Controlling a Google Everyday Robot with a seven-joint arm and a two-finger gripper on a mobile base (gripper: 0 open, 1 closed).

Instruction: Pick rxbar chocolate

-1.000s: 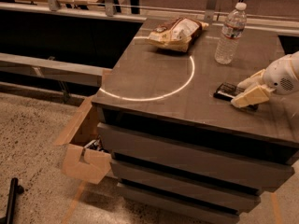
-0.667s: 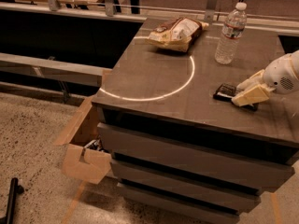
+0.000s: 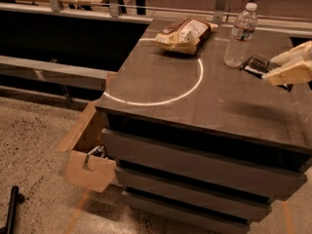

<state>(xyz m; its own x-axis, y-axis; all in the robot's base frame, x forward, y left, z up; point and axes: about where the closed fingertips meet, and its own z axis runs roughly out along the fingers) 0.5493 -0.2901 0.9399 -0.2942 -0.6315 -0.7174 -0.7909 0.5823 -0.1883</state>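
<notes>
The rxbar chocolate [image 3: 255, 64], a small flat black-wrapped bar, sits between the pale fingers of my gripper [image 3: 271, 68] at the right edge of the view. The gripper is shut on the bar's right part and holds it above the dark tabletop [image 3: 161, 77], just right of the water bottle. A soft shadow lies on the table below them. The bar's right end shows below the fingers.
A clear plastic water bottle [image 3: 240, 35] stands upright just left of the bar. A tan-and-brown snack bag [image 3: 184, 33] lies at the back of the table on a white circle line [image 3: 195, 84]. An open cardboard box [image 3: 88, 161] sits on the floor at the left.
The gripper has risen, and the black bar has come up off the table with it, now beside the bottle.
</notes>
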